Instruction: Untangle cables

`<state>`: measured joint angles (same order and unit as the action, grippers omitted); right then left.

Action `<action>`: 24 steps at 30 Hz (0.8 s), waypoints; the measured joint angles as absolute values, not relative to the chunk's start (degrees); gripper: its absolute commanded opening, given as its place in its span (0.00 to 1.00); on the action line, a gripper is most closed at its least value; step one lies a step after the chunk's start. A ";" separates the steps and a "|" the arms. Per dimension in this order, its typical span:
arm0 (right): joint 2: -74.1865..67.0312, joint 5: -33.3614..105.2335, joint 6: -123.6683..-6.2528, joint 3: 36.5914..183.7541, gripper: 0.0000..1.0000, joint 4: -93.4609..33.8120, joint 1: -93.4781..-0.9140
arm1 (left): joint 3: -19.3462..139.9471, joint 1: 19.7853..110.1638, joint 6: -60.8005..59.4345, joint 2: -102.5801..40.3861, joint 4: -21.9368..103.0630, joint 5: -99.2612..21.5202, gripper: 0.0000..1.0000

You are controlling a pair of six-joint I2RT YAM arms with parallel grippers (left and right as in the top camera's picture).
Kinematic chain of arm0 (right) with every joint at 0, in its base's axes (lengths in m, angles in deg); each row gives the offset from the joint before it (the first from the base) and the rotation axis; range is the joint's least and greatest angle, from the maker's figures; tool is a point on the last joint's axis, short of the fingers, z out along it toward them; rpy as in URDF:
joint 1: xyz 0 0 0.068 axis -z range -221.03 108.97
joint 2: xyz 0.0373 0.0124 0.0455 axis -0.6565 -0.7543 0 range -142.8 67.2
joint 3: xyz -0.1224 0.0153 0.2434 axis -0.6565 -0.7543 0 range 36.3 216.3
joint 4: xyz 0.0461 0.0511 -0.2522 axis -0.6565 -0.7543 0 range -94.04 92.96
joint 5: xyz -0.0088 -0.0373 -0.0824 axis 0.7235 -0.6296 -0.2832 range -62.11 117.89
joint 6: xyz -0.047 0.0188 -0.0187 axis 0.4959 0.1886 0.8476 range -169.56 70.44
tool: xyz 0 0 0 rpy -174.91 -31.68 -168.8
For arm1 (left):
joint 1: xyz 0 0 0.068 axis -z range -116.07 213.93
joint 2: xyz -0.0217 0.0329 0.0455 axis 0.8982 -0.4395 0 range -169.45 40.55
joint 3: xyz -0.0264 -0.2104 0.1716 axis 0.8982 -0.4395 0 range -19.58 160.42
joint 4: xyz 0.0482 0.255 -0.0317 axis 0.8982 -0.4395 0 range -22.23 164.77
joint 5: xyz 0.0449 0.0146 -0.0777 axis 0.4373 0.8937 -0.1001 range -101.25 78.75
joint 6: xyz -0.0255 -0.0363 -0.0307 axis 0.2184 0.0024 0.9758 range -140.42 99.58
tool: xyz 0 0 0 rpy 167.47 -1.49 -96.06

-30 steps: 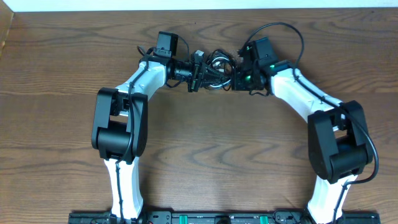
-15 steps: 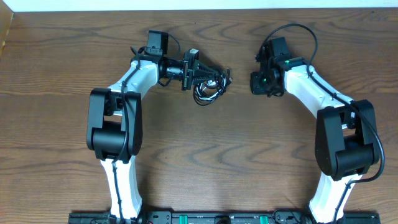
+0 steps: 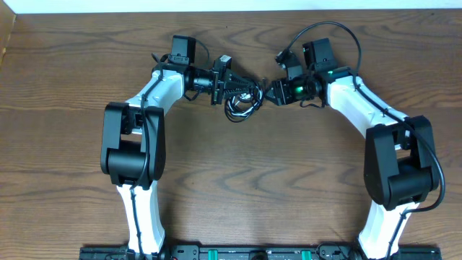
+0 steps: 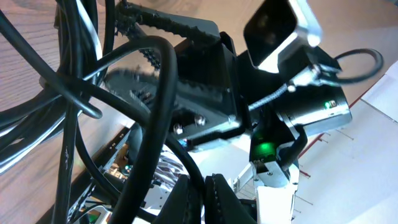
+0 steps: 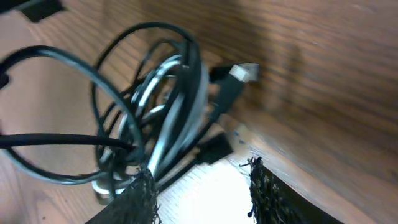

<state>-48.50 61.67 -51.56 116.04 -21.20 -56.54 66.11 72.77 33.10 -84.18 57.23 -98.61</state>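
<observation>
Cable bundle (image 3: 242, 101) hung from my left gripper above the wooden table (image 3: 238, 188): a knot of looped black cords with a white cord (image 5: 171, 124) wound through it.

Left side of bundle: my left gripper (image 3: 232, 85) was right at the bundle's edge, jaws pressed together. The loops hung straight off the tips, so I noted it as clamped on the bundle. From the left wrist camera, thick black loops crossed close in front of the lens. One ran down toward my closed fingers (image 4: 186, 202) at the bottom of the view. The exact pinch point was hidden behind those loops.

Right side of bundle: my right gripper (image 3: 276, 92) was just beside the bundle, pointed at it, jaws parted. From the right wrist camera both toothed pads (image 5: 267, 193) showed with a clear gap between them, and the bundle hung just beyond the tips. The nearest loops reached down to one pad; whether they touched it or stopped just short, I could not tell.

Plug ends: a pale-tipped plug (image 5: 245, 71) poked out of the bundle's side over the wood, with a black plug (image 5: 225, 94) just beside it.

My two grippers faced each other across the bundle. A green light (image 4: 261, 149) glowed on my right arm, on the far side of the bundle from my left wrist.
</observation>
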 measured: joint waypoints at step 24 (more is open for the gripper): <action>-48.50 67.27 -50.58 116.04 0.44 -22.36 -59.75 | 66.11 73.01 33.08 -84.18 57.21 -97.95 0.07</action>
